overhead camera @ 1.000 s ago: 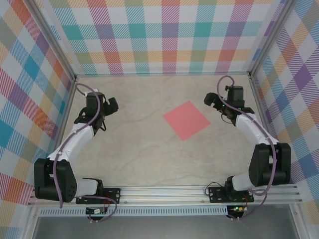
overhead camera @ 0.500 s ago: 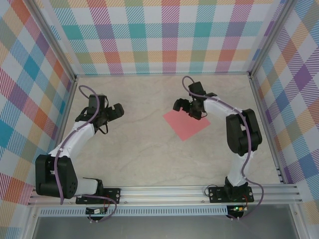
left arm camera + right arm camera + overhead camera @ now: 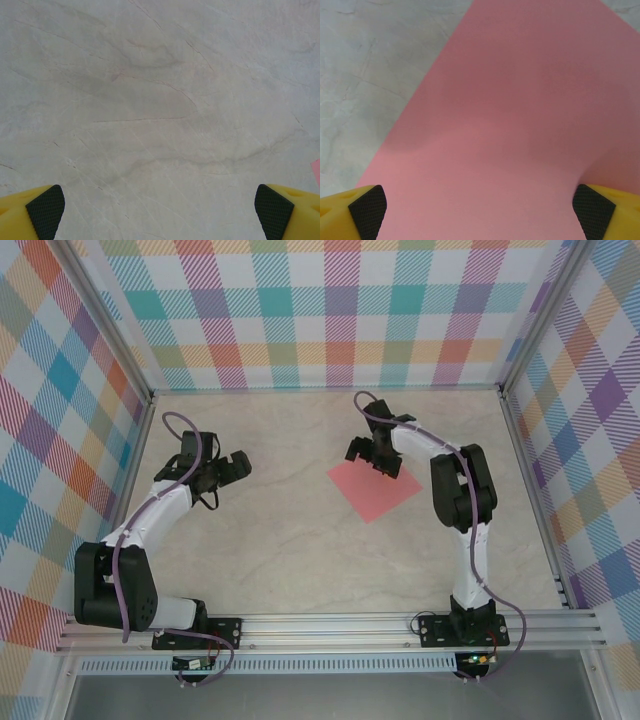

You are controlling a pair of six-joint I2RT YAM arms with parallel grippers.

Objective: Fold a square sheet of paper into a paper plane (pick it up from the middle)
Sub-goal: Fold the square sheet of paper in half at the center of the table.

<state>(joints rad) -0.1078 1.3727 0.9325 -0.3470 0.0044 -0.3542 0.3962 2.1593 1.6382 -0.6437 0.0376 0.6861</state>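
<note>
The square sheet of paper (image 3: 376, 490) lies flat and unfolded on the table, right of centre, salmon-pink, one corner pointing to the far wall. My right gripper (image 3: 374, 458) hangs over its far corner, open. In the right wrist view the sheet (image 3: 510, 110) spreads under the gripper (image 3: 480, 212), whose black pads (image 3: 367, 210) stand wide apart with nothing between them. My left gripper (image 3: 228, 468) is open over bare table to the left. Its wrist view shows the gripper (image 3: 160, 212) wide open and a pink sliver of sheet (image 3: 316, 172) at the right edge. There is no paper plane yet.
The marbled table (image 3: 280, 530) is boxed in by plaid walls (image 3: 320, 330) on three sides. An aluminium rail (image 3: 330, 625) carrying both arm bases runs along the near edge. Bare tabletop lies between the two grippers.
My right arm has swung from the right wall leftwards and now hovers over the sheet's far corner. The left gripper has shifted slightly right. The sheet has not moved.
</note>
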